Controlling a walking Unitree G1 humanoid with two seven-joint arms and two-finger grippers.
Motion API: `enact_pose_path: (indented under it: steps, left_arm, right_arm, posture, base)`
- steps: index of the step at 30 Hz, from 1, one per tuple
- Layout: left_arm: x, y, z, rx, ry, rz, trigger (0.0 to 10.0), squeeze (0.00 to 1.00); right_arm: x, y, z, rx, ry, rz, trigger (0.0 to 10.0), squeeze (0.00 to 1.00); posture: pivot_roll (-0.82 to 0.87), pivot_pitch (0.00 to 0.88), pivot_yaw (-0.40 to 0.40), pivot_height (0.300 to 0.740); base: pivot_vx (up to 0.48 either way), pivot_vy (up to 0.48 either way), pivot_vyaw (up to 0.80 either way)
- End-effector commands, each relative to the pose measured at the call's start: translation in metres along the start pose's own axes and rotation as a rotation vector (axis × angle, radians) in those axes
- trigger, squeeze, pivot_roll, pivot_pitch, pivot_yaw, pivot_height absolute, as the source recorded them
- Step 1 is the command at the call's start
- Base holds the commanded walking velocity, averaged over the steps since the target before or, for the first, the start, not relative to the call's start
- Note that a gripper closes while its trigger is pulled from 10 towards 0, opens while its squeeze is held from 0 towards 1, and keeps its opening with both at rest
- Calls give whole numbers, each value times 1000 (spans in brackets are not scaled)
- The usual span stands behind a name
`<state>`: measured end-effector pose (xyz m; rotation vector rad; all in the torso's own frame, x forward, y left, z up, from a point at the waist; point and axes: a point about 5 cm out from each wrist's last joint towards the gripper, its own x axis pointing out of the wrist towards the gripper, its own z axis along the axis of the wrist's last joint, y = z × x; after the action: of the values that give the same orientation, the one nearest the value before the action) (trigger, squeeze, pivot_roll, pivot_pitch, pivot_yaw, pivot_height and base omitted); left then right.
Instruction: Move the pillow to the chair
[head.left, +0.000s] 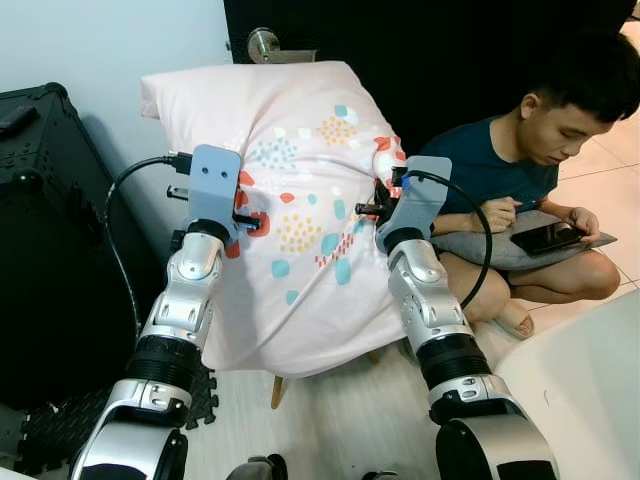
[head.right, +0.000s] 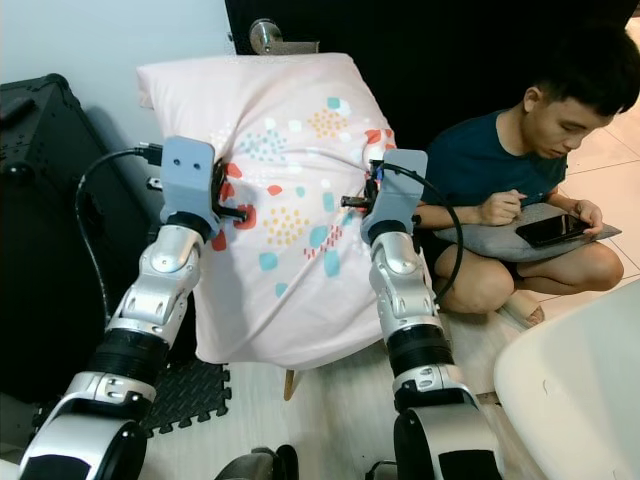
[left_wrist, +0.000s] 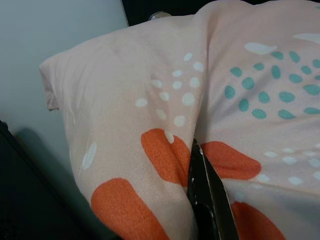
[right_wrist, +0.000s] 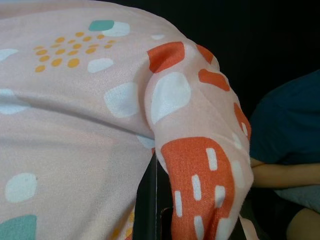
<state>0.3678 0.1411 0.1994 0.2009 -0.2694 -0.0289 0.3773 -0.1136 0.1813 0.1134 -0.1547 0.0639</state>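
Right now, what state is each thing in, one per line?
pillow: held upright between both arms, fabric bunched at each side, covering the chair
left pincer: shut on pillow's left side
right pincer: shut on pillow's right side
chair leg: on the floor, under the pillow
person: seated on the floor, looking at a tablet

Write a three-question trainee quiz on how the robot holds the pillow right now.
1. True or false: both hands pinch folds of the pillow.
2. Which hand is nearer the seated person: A) left hand B) right hand?
3. Fill in: a wooden ____ shows under the pillow's lower edge.

Key: 1 true; 2 B; 3 leg.
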Motion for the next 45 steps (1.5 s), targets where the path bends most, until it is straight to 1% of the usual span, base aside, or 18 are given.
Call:
enact_pose_path:
  steps: [1, 6, 7, 10, 16, 17, 19, 23, 28, 32, 41, 45]
  left_arm:
    - [1, 2, 11, 6, -54, 14, 10000, 0]
    - [2, -2, 11, 8, -60, -7, 10000, 0]
    - [2, -3, 11, 20, -61, -17, 10000, 0]
    - [2, -4, 11, 26, -60, -22, 10000, 0]
    - [0, -5, 10, 24, -55, -22, 10000, 0]
    - [0, -5, 10, 24, -54, -22, 10000, 0]
    - [0, -5, 10, 24, -54, -22, 10000, 0]
    - [0, -4, 10, 20, -57, -15, 10000, 0]
    - [0, -3, 10, 21, -57, -16, 10000, 0]
    - [0, -2, 10, 22, -59, -15, 10000, 0]
    - [1, -1, 10, 24, -60, -11, 10000, 0]
    - [1, -1, 10, 24, -58, -9, 10000, 0]
  right_arm:
    - [0, 4, 4, 8, -30, 17, 10000, 0]
    - [-2, 5, 0, 6, -25, 21, 10000, 0]
    - [-3, 4, -1, 6, -24, 22, 10000, 0]
    - [-4, 5, -1, 26, -38, 29, 10000, 0]
    - [-4, 5, 0, 23, -40, 37, 10000, 0]
    - [-3, 5, 0, 34, -40, 40, 10000, 0]
    - [-3, 5, 0, 34, -40, 40, 10000, 0]
    - [-3, 6, 0, 30, -39, 45, 10000, 0]
    - [-3, 6, -1, 25, -34, 50, 10000, 0]
    - [-5, 7, -1, 40, -53, 55, 10000, 0]
    - [-6, 8, -4, 33, -35, 62, 10000, 0]
    - [-6, 8, -7, 18, -17, 68, 10000, 0]
  posture:
    - [61, 118, 7, 715]
    - [62, 116, 10, 700]
    - [60, 114, 11, 695]
    - [60, 113, 12, 695]
    - [58, 108, 11, 695]
    - [59, 103, 9, 690]
    - [59, 103, 9, 690]
    - [59, 99, 8, 675]
    - [60, 97, 8, 675]
    - [61, 93, 10, 655]
    - [61, 100, 9, 655]
    - [62, 104, 8, 645]
  base:
    - [0, 0, 0]
    - [0, 0, 0]
    - [0, 0, 0]
    - [0, 0, 0]
    - [0, 0, 0]
    - [0, 0, 0]
    - [0, 0, 0]
    - [0, 0, 0]
    - [0, 0, 0]
    - [0, 0, 0]
    - [0, 0, 0]
    - [0, 0, 0]
